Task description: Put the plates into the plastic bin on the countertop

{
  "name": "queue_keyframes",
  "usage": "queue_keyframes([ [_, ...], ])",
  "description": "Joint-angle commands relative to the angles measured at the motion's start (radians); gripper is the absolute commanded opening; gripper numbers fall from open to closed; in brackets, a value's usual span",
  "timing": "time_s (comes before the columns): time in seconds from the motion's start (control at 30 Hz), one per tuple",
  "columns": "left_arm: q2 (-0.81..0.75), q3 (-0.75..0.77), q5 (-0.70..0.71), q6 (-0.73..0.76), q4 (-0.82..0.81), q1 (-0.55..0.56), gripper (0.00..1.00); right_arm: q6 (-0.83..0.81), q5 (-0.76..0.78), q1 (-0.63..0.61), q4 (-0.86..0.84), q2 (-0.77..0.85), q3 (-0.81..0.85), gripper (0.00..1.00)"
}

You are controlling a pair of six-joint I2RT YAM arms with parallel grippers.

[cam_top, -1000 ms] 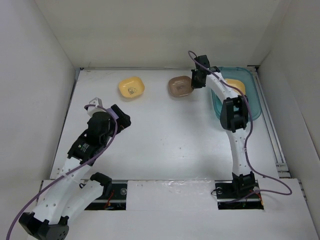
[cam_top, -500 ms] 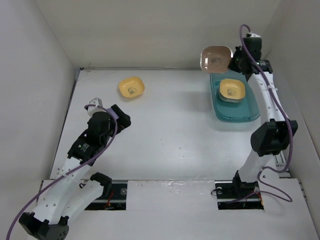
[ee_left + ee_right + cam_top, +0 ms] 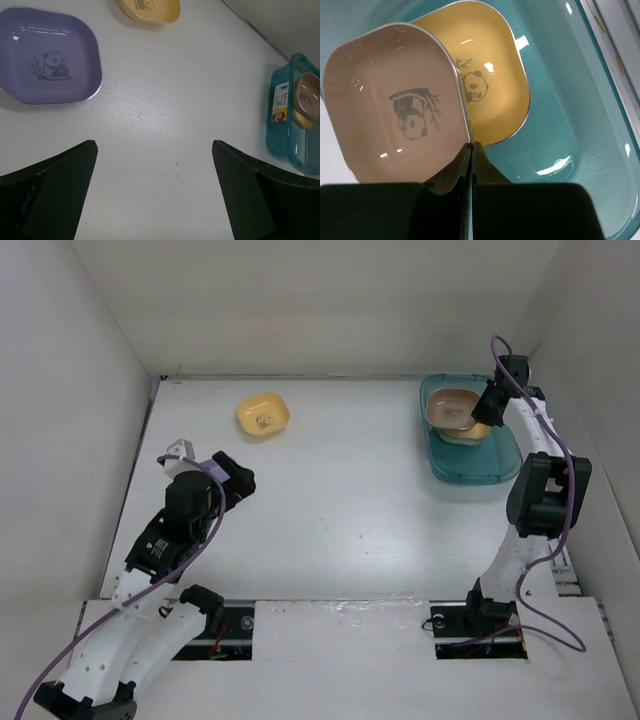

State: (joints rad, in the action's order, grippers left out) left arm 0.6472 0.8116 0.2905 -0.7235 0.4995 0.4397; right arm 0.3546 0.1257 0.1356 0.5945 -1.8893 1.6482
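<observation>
Now we have the brown plate (image 3: pixel 395 110) pinched at its near rim by the right gripper (image 3: pixel 471 150), whose two fingers are clenched on the edge. The plate hangs inside the outline of the bin (image 3: pixel 480 465), over its far half. It overlaps the yellow plate (image 3: pixel 495 95), which lies on top of another plate in the bin. We cannot tell whether the brown plate touches the yellow one or hovers just above it.

The bin's long axis runs away from the arm bases, and its near half holds nothing. We judge that the coming move turns on that overlap: letting go where it is would stack brown partly on yellow, while drawing it toward the near half would seat it flat.

Well to the left of the bin, a lavender plate (image 3: pixel 50 55) and a second yellow plate (image 3: pixel 264 414) sit on the surface (image 3: pixel 340 500), the yellow one farther back. The left gripper (image 3: pixel 154 145) is much nearer to both than the right. It hangs released, its fingers spread wide and holding nothing, with the lavender plate just ahead of it on the side away from the bin.
</observation>
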Motion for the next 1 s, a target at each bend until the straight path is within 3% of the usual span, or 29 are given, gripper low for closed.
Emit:
queue_keyframes([
  [0.0,-0.020,0.017,0.024,-0.008,-0.010,0.004,1.00,0.007,-0.027,0.010,-0.068,-0.020,0.076,0.00],
  [0.6,0.043,0.017,0.013,0.001,-0.010,0.004,1.00,-0.023,-0.014,0.059,-0.013,-0.051,0.119,0.01],
  [0.77,0.066,0.026,0.041,-0.017,0.011,0.004,1.00,-0.023,-0.075,0.047,-0.079,0.011,0.052,0.70],
  [0.8,0.077,0.026,0.050,-0.031,0.023,0.004,1.00,-0.023,-0.075,0.032,-0.097,0.069,0.036,0.99],
  [0.87,0.091,0.026,0.096,-0.056,0.040,0.004,1.00,-0.023,-0.023,-0.069,-0.165,0.134,0.004,0.99],
  [0.97,0.120,0.035,0.157,-0.120,0.065,0.004,1.00,-0.032,0.063,-0.216,-0.136,0.199,0.019,0.99],
])
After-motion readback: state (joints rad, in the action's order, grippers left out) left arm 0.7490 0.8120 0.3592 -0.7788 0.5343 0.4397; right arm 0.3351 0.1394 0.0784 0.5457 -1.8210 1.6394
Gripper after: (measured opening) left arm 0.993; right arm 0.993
